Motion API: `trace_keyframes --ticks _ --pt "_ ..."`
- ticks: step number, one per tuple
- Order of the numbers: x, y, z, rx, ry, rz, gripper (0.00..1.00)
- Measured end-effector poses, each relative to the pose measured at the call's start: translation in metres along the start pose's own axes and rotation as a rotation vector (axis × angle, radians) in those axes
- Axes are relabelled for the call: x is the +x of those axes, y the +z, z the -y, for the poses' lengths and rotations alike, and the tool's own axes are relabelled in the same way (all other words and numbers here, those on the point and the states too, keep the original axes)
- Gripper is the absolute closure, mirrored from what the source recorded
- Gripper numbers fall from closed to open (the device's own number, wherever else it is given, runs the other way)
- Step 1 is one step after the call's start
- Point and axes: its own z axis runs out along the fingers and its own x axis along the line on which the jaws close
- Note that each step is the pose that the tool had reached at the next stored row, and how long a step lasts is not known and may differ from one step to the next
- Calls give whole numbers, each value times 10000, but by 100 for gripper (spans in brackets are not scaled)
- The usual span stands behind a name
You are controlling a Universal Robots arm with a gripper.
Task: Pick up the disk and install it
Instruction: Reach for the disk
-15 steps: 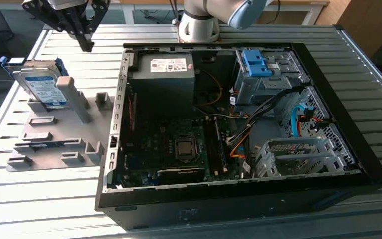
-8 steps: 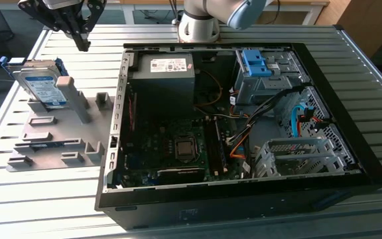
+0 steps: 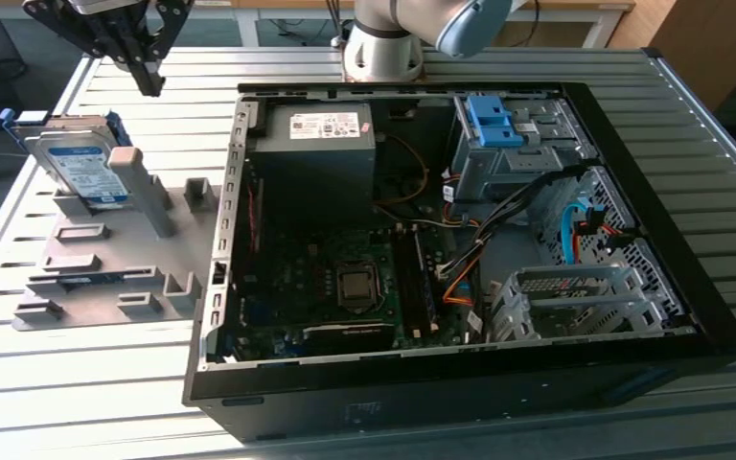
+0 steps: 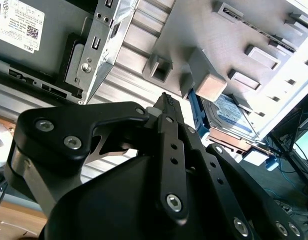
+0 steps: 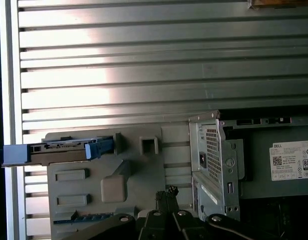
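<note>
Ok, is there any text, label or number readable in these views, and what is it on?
White label on the power-supply box: printed lines, symbols and a square code, too small to quote reliably.
Blue-and-white label on the disk: too blurred to read.
Nothing else carries legible text.

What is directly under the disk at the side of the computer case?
Under the disk lies the grey holder plate, which keeps it tilted beside a grey post. The holder's blocks cover the disk's lower edge.
</note>
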Motion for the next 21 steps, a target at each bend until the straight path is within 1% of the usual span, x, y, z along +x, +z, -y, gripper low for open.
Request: trace_keyframes --ticks 7,12,16,18,21 --pt "3 0 0 0 0 0 89" --pt "40 -1 -5 0 0 0 89" --pt "97 -1 -16 1 -1 -9 89" --pt "136 0 -25 0 1 -10 89" --pt "222 0 -65 1 0 -10 89"
